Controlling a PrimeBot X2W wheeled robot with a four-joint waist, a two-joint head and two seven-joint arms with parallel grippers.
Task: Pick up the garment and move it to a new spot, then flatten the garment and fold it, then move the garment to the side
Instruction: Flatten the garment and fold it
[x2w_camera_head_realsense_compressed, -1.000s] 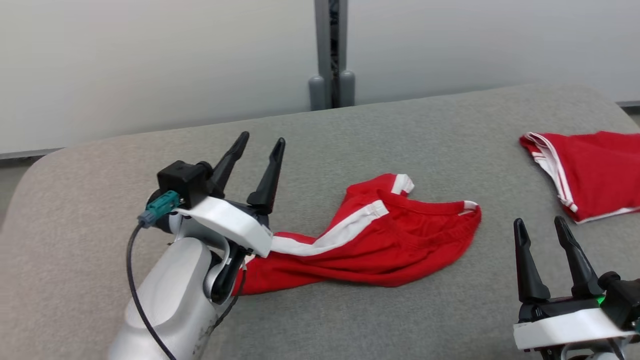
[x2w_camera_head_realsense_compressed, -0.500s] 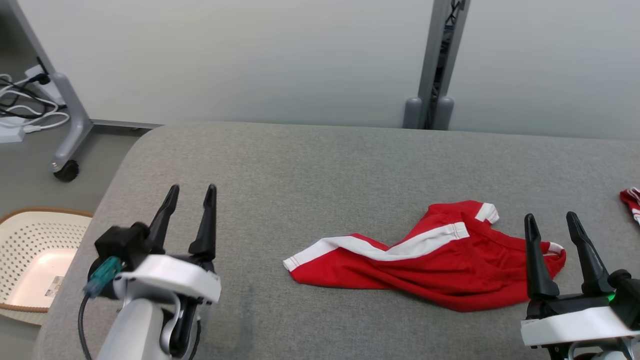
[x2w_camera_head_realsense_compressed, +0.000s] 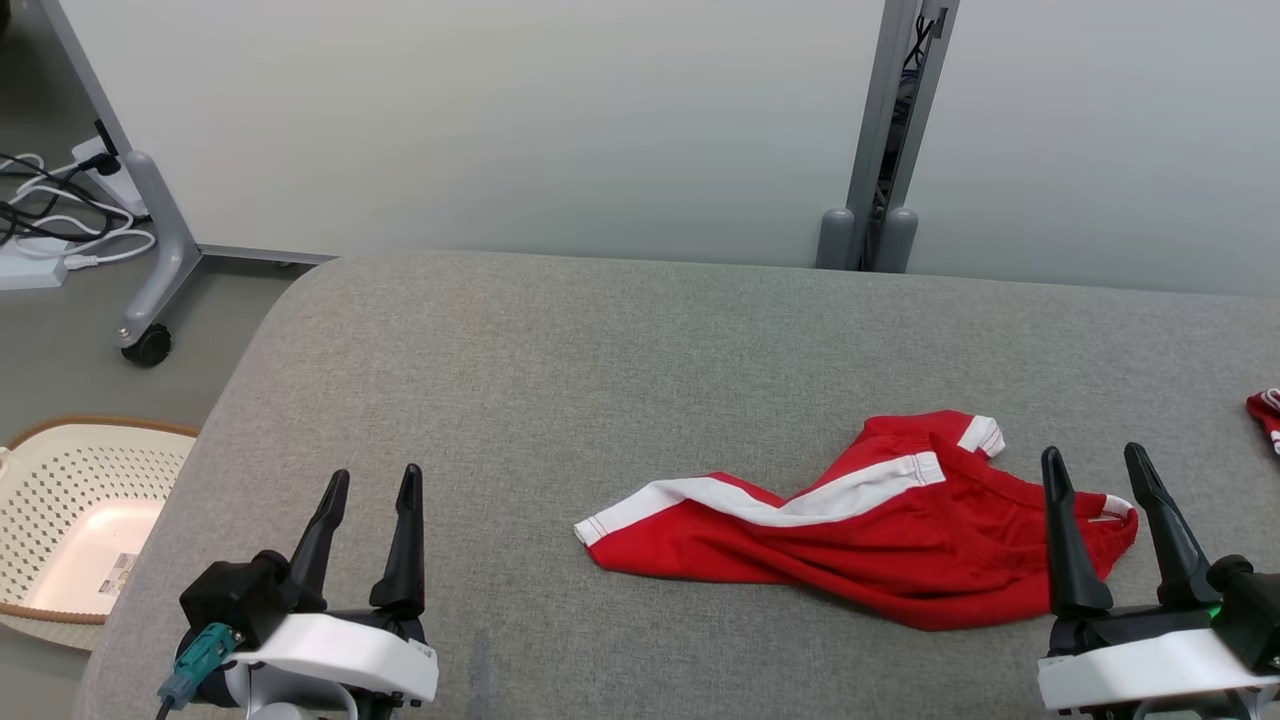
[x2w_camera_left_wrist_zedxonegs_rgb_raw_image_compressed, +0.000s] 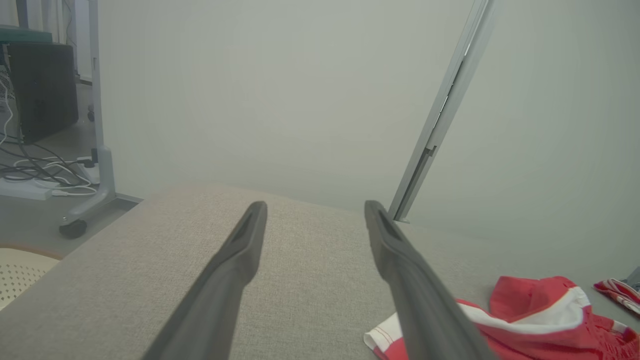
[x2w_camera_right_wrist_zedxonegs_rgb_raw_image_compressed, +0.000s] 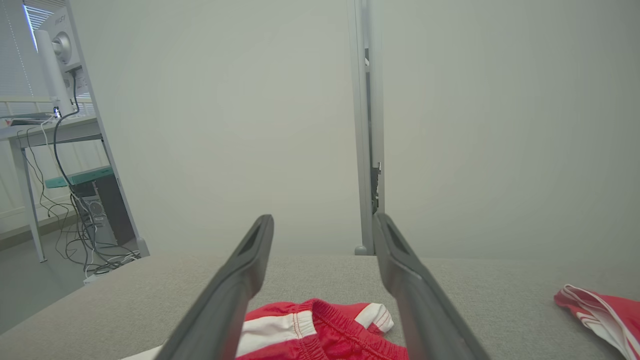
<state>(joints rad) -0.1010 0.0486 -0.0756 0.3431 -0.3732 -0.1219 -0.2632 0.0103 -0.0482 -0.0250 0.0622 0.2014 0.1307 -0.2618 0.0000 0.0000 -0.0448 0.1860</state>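
We find the red shorts (x2w_camera_head_realsense_compressed: 880, 560) crumpled on the grey fabric-covered counter (x2w_camera_head_realsense_compressed: 600, 350), right of centre, with 1 white-striped leg trailing off to the left. We judge them light, limp and not slippery. They should sag and bunch from any single pinch, so 2 holds will serve better than 1. The best places look like the elastic waistband (x2w_camera_right_wrist_zedxonegs_rgb_raw_image_compressed: 335, 315) at the right end and the white-edged leg hem (x2w_camera_head_realsense_compressed: 590, 527) at the left end, 1 for each gripper.

The left gripper (x2w_camera_head_realsense_compressed: 375, 478) is well above the near left of the counter, well apart from the shorts, pointing toward the far wall. Its 2 fingers are spread wide with nothing between them. The right gripper (x2w_camera_head_realsense_compressed: 1092, 455) is at the near right, its 2 fingers likewise spread and empty. In the head view its tips overlap the waistband end, but they are well above the cloth.
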